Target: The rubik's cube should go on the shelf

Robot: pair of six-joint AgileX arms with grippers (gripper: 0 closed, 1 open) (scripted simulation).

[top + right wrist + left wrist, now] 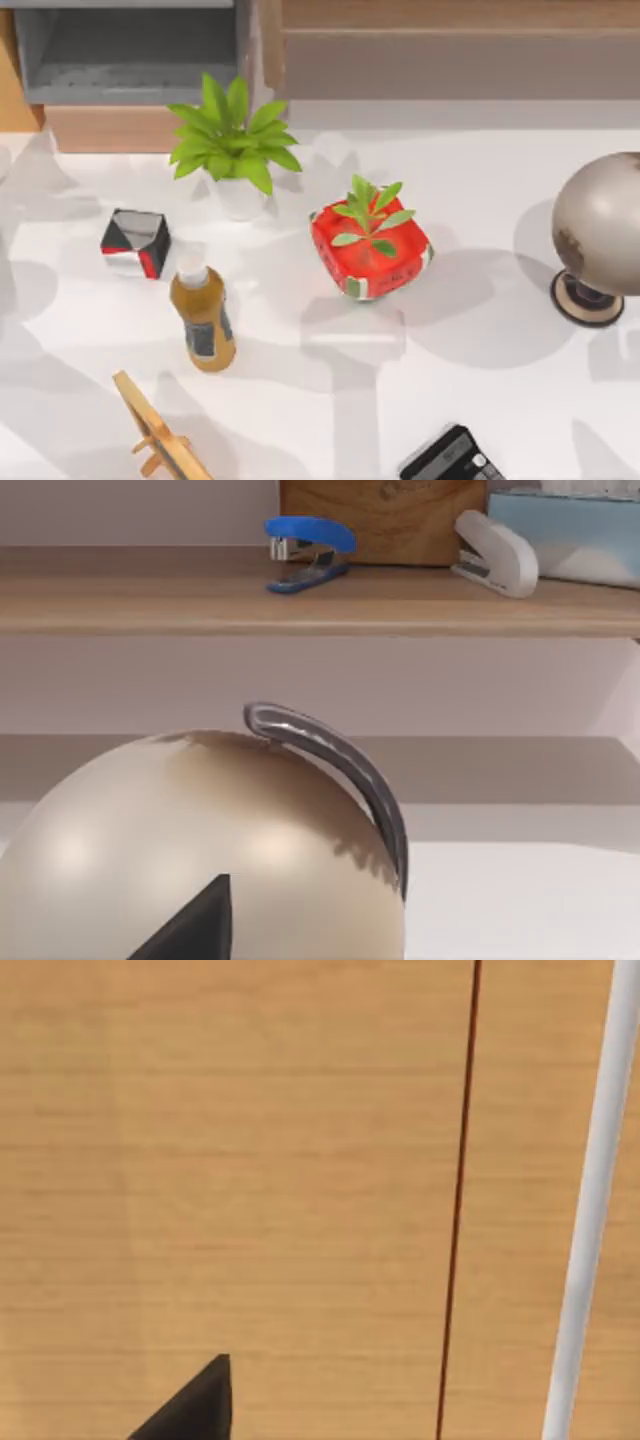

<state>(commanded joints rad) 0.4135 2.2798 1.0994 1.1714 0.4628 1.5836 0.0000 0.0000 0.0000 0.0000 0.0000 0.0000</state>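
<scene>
Treat rubik's cube as probably light, rigid, slick; pinch 2 opposite flat faces, carry to shelf (450,14). Cannot tell spread of left tool (195,1405) or right tool (195,925).

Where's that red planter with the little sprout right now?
In the top view the red planter sits mid-table, between the amber bottle and the globe.

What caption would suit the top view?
Red planter mid-table, bottle and globe either side, shelf behind.

globe (603,225) cut by right edge, calculator (452,461) by bottom edge
</scene>
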